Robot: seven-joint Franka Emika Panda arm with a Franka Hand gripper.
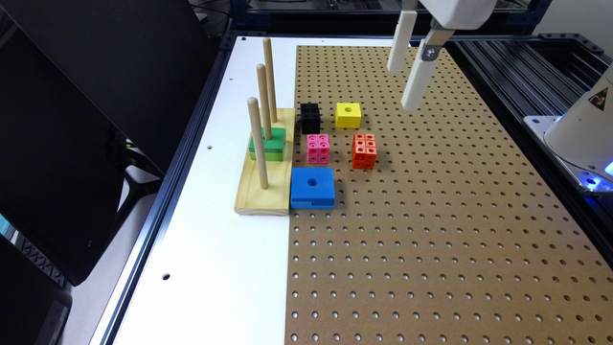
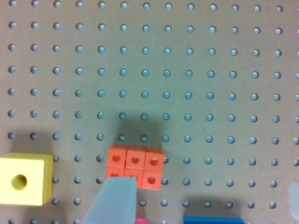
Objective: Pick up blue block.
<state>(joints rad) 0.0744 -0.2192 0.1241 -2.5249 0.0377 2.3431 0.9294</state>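
Note:
The blue block (image 1: 312,188), flat and square with a round hole in its top, lies on the pegboard against the wooden peg base (image 1: 263,191). In the wrist view only a strip of the blue block (image 2: 212,220) peeks in at the frame's edge. My gripper (image 1: 403,87) hangs high above the board, well off to the exterior view's right of the block and farther back, beyond the yellow block. Its white fingers (image 2: 113,201) stand wide apart with nothing between them, so it is open.
A yellow holed block (image 1: 348,115), a black cube (image 1: 310,118), a pink cube (image 1: 318,148) and an orange cube (image 1: 364,151) stand behind the blue block. Green blocks (image 1: 267,143) sit on the middle of three upright pegs. The pegboard (image 1: 431,239) stretches bare toward the front.

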